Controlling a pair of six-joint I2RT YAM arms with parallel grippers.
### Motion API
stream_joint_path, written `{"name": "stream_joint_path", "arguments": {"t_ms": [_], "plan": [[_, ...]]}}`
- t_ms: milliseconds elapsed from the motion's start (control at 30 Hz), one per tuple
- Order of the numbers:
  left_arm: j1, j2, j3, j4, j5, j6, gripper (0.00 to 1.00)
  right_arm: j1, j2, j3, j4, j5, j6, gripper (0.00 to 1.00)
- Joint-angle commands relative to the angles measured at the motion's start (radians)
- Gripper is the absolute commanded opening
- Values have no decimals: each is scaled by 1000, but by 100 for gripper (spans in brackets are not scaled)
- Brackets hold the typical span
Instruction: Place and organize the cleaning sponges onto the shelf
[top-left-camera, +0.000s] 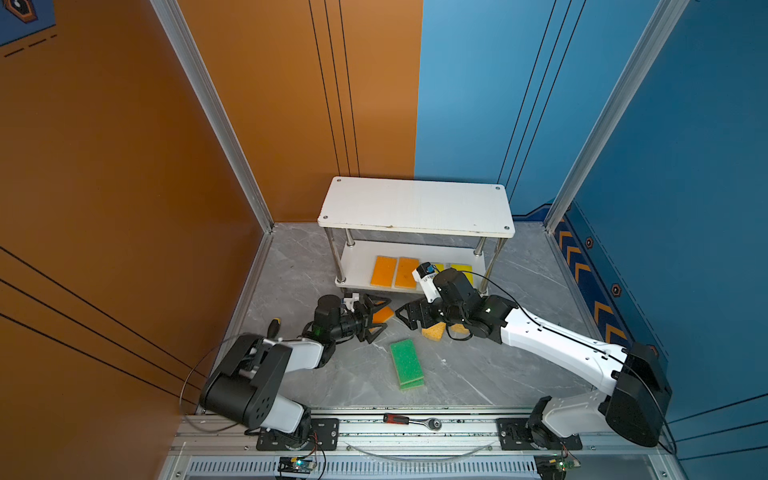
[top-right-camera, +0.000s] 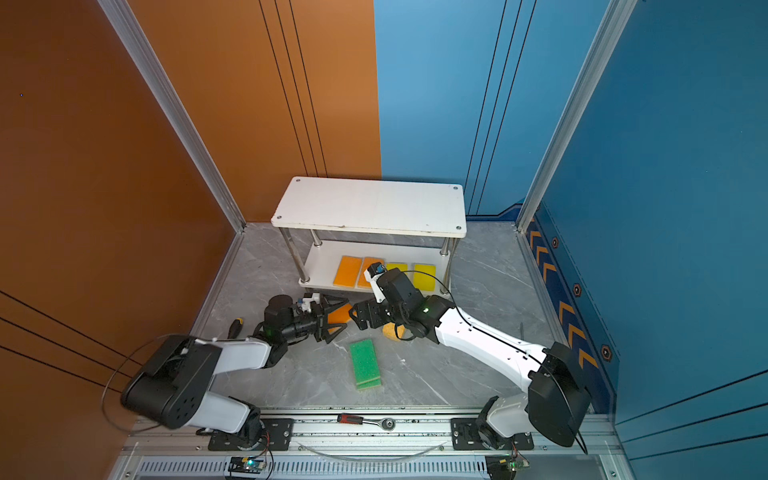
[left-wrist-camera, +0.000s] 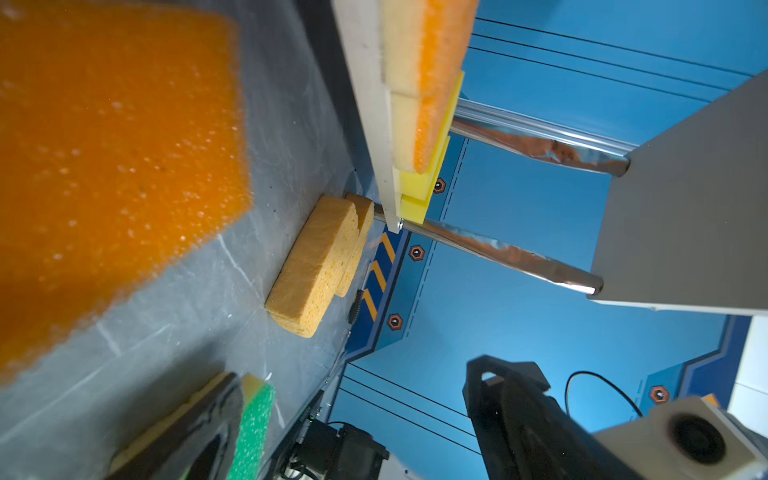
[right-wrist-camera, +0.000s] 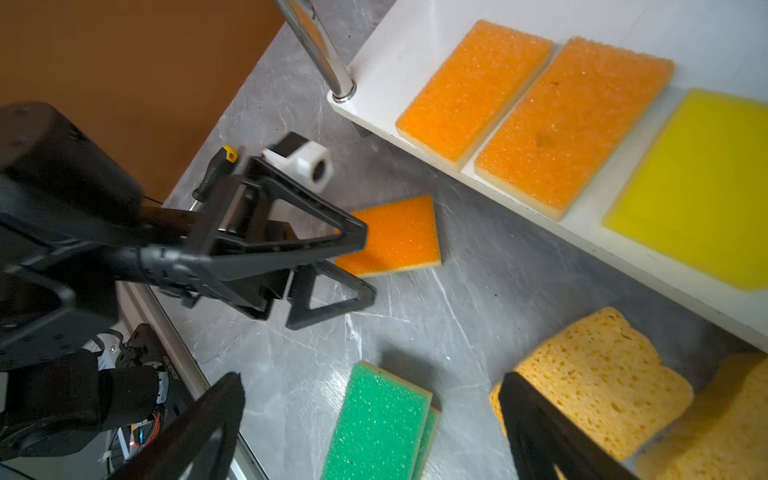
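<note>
Grey marble-look tabletop (top-left-camera: 478, 374) boxed in by orange and blue walls, with the shelf (top-left-camera: 415, 203) parked at the back. Its top board is bare, while the lower board has a neat row along the front edge: two orange-topped sponges (top-left-camera: 395, 272) side by side with a narrow gap between them, then two bright yellow sponges (top-right-camera: 411, 272) with a small gap between them. Everything else sits on the table. A third orange-topped sponge (right-wrist-camera: 395, 237) lies flat just in front of the shelf, right at the tips of the left gripper (top-left-camera: 379, 312), whose jaws are spread wide and not pinching it. The right gripper (top-left-camera: 409, 319) is spread wide too, holding nothing, up above the table next to the two porous yellow-orange sponges (right-wrist-camera: 602, 374), which lie touching each other by the shelf's lower board. Nearer the arm bases, two green-topped sponges (top-left-camera: 406, 362) are stacked a bit offset. A screwdriver (top-left-camera: 273, 328) lies off by the orange wall.
</note>
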Motion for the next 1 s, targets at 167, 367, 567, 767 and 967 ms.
{"name": "stream_joint_path", "arguments": {"t_ms": [167,367,567,767,967], "plan": [[17,-354,305,-1076,-397,627,98,-19,-53,-33,-39,35,-14,95],[-10,-278,353,-1116,-478,810,98,-25,-50,-28,-45,10,0,96],[-52,-168,378,-1128,-590,974,98,-29,-42,-23,-52,-16,25,96],[-104,-168,366,-1101,-685,1089,98,-30,-21,-21,-47,-9,36,96],[-142,-174,351,-1062,-808,1140,98,-31,-4,-23,-32,-17,41,96]]}}
